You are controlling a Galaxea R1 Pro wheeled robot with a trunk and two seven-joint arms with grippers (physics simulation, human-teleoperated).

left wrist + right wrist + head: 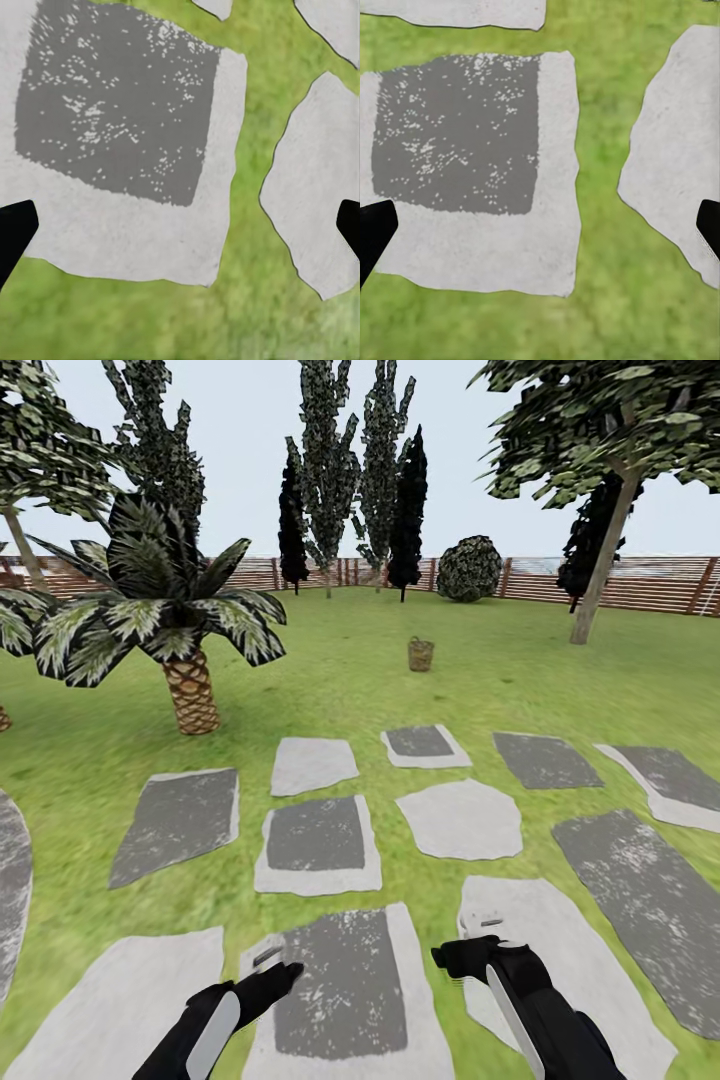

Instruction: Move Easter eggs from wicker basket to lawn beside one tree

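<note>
The lawn (360, 650) spreads across the whole head view, with grey and pale stepping stones (318, 845) filling its lower half and the slatted fence (650, 582) closing it off near the top. A tree (603, 565) with a pale, slanting trunk stands at the upper right, a palm (188, 690) at the left. The wicker basket (421, 654) sits small on the grass just above centre, well apart from the robot; any eggs inside are too small to tell. By the look of it, nothing is done yet: the approach, all three pickups and placements remain. At the bottom edge, the left gripper (270, 965) and right gripper (460, 958) hang above the stones, fingers spread wide in both wrist views, holding nothing.
</note>
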